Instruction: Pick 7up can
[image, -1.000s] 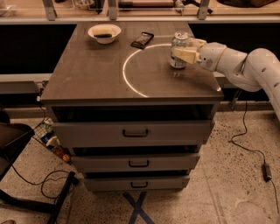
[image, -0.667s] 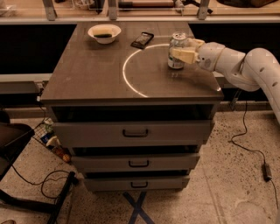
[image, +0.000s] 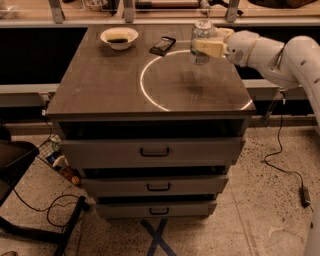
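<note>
Cabinet (image: 100, 90) of three drawers fills the middle of the view, and everything else sits in relation to it. Over its back right corner the gripper (image: 200, 47) reaches in from the right on a white arm (image: 280, 52), and its jaws are clamped on the 7up can (image: 201, 32); one cream finger (image: 210, 48) lies across the side of the can that faces the camera. The can stands upright in the grip, its shiny top rim level with the cabinet's back edge, and it looks to be held slightly clear of the top, with a dim shadow on the surface towards the front. A thin white ring (image: 146, 95) is marked on the right half of the top. At the back left corner rests a white bowl (image: 131, 35) with something dark inside, and just beside it, towards the can, lies a flat black device (image: 162, 45). On the floor to the right of the cabinet runs a black cable (image: 282, 167).
</note>
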